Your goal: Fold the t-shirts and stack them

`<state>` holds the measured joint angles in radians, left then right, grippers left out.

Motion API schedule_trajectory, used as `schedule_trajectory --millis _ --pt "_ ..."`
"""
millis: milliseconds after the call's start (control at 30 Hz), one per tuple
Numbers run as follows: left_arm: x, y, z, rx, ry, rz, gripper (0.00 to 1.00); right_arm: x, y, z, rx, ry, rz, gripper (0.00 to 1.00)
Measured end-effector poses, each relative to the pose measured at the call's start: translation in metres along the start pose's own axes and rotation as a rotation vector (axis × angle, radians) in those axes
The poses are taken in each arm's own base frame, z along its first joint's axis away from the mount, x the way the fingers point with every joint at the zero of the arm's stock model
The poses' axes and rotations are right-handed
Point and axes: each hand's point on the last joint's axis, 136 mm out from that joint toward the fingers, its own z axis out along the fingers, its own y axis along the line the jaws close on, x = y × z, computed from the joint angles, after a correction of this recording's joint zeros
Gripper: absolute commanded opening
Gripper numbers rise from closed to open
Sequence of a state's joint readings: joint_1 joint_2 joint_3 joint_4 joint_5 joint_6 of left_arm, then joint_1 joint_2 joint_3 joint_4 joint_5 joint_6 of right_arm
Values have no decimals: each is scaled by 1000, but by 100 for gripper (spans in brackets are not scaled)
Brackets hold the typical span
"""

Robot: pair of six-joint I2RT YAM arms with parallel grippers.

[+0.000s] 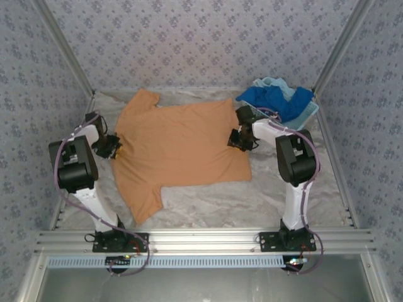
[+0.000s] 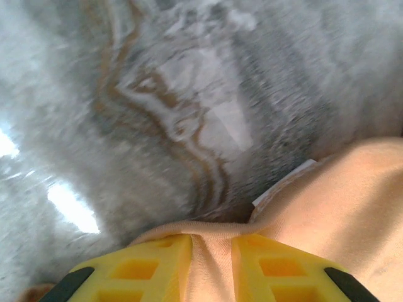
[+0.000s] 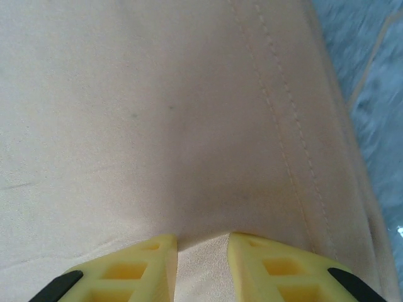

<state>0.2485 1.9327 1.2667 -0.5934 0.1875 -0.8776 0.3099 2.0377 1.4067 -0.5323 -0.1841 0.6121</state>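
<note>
orange-tan t-shirt (image 1: 179,141) | spread flat, table centre, collar toward left edge | royal blue t-shirt (image 1: 269,99), pale aqua t-shirt (image 1: 273,82) | crumpled together, far-right corner

Soft, even light bathes the overhead view, leaving only faint shadows on the table (image 1: 208,195). Motion blur streaks the left wrist view, white glare flaring at its left edge; the right wrist view renders the orange t-shirt (image 3: 157,126) pale and washed-out.

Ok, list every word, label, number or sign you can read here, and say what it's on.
No text can be read.
The white label at the collar of the orange t-shirt is too blurred to show any print.
</note>
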Motion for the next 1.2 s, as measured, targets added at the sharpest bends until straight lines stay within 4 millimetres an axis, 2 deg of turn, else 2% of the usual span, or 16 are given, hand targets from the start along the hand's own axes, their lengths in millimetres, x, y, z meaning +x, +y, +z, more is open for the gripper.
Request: schedule_trajectory --millis 67,200,300,400,467,533,600,700,767,833,933,1033,1200 --pt "-5 -8 1 9 2 13 29 -12 0 2 -4 -2 12 33" --pt "-17 -23 -1 22 -12 52 40 -33 8 5 -23 -10 -6 39" --pt "-21 -24 -9 5 -34 87 55 -35 10 3 -24 -10 -28 43" --pt "-11 -22 -34 -1 -78 133 57 -30 8 -6 -13 -16 -41 46" --pt "10 -17 -61 19 -101 161 57 -23 5 -20 -7 -29 -44 47" --pt "47 -3 -87 44 -113 192 55 -14 4 -48 -18 -64 -50 48" --pt "90 17 -102 66 -100 229 54 -4 4 -78 -46 -108 -56 48" --pt "156 59 -101 55 -17 288 50 16 1 -110 -94 -154 -69 48" --pt "188 89 -92 17 45 320 50 35 -6 -115 -112 -143 -71 48" --pt "217 121 -85 -29 102 365 50 61 -19 -109 -111 -97 -65 48" --pt "244 150 -83 -51 145 426 51 94 -38 -97 -96 -21 -50 49" --pt "254 163 -79 -57 160 448 50 115 -50 -92 -97 20 -39 49" --pt "256 177 -64 -113 158 444 38 123 -56 -88 -117 34 -17 49"
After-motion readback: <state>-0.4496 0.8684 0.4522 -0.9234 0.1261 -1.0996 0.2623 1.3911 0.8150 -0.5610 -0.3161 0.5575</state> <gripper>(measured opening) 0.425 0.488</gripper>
